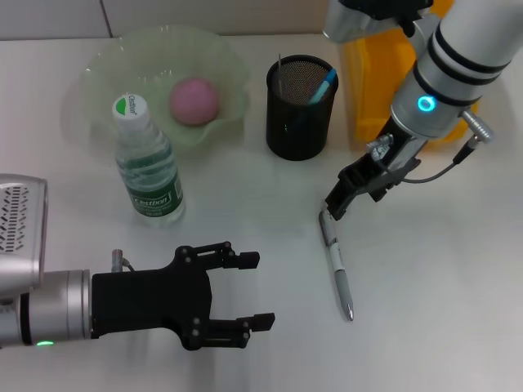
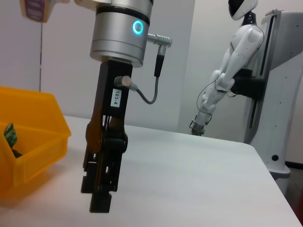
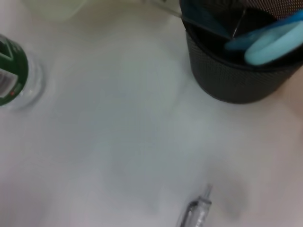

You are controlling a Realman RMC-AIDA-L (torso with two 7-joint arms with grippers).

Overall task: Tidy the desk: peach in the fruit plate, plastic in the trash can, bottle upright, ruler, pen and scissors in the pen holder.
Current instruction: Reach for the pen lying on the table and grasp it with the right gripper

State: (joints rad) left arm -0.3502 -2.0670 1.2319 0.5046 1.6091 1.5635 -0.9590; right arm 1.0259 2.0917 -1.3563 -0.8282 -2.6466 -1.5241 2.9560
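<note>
A silver pen (image 1: 337,265) lies on the white desk, its upper end just under my right gripper (image 1: 335,208), which hovers over it; the pen end also shows in the right wrist view (image 3: 196,213). The black mesh pen holder (image 1: 301,122) holds blue-handled scissors (image 1: 324,86). A pink peach (image 1: 194,100) sits in the pale green fruit plate (image 1: 106,73). A water bottle (image 1: 147,167) stands upright in front of the plate. My left gripper (image 1: 253,291) is open and empty, low at the near left. In the left wrist view my right gripper (image 2: 100,201) points down at the desk.
A yellow bin (image 1: 368,73) stands behind my right arm, right of the pen holder; it also shows in the left wrist view (image 2: 28,137). The right wrist view shows the pen holder (image 3: 236,80) and the bottle (image 3: 14,71).
</note>
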